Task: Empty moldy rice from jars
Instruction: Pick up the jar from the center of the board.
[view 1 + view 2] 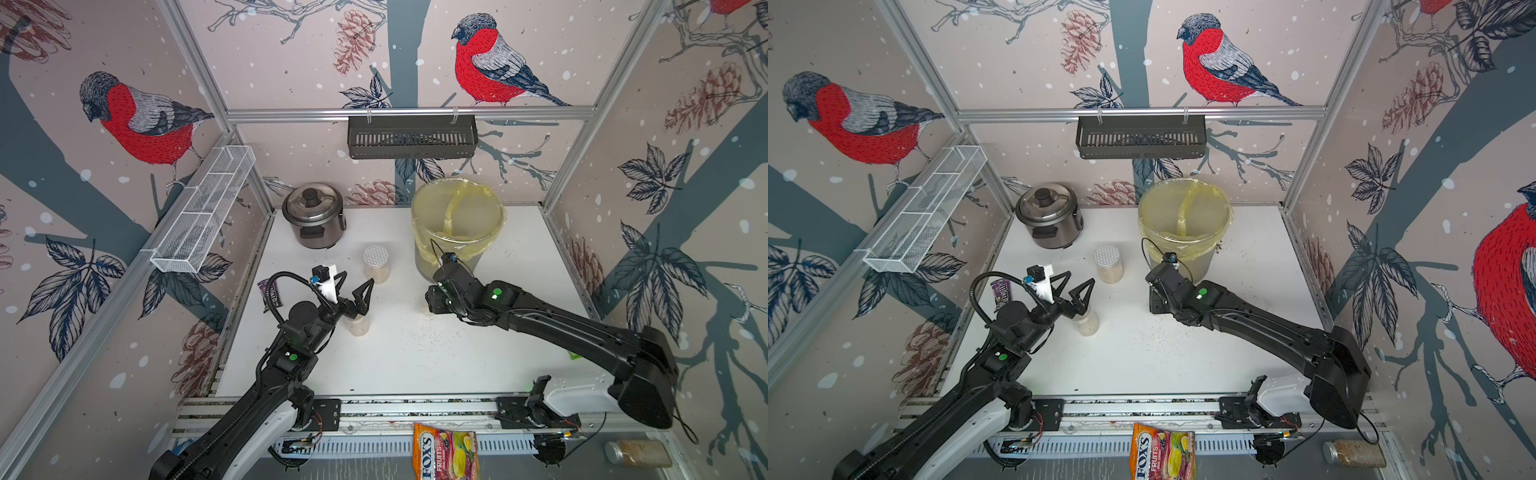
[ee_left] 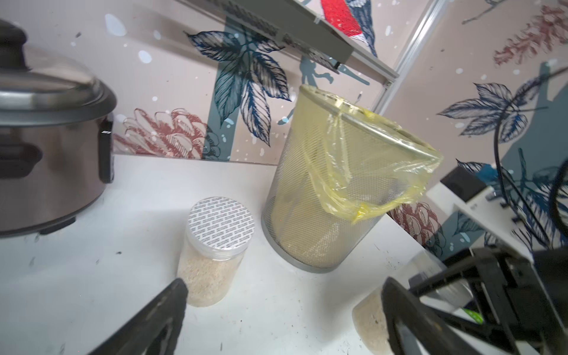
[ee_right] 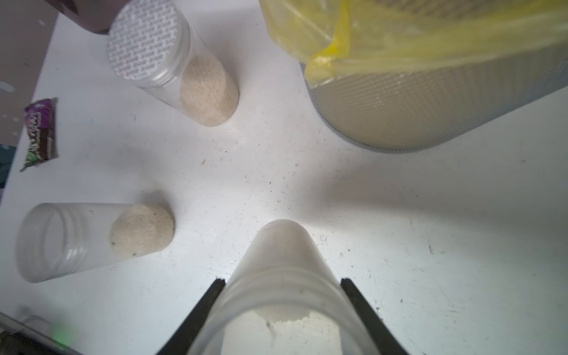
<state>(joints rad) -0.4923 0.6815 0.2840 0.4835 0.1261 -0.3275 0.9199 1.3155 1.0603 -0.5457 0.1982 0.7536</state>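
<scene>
Three jars are seen on the white table [image 1: 415, 361]; the silver-lidded jar [image 1: 376, 264] is stood upright between the rice cooker [image 1: 313, 216] and the mesh bin [image 1: 417, 232], which is lined with a yellow bag [image 2: 353, 172]; moldy rice [image 2: 206, 276] is seen filling its lower half; the lidless jar [image 1: 359, 326] is stood upright nearer the front, partly hidden under the left gripper [image 1: 356, 279], with a pale plug of rice at its bottom in the right wrist view [image 3: 141, 230]; the left gripper is held well above the table with its jaws spread wide and nothing between them; in the left wrist view its fingers [image 2: 153, 319] are seen well apart, with the silver-lidded jar framed beyond them; the gripped jar [image 3: 282, 246] is seen in both wrist views, open-mouthed, with pale rice clinging inside; the right gripper [image 3: 281, 281] is closed on its neck, one finger pressed to each side; whether its base rests on the table cannot be told; in both top views this jar is hidden under the right wrist, just in front of the bin; dark specks and loose grains [image 1: 436, 334] are scattered on the table; a purple candy wrapper [image 1: 269, 293] is lying at the left edge.
</scene>
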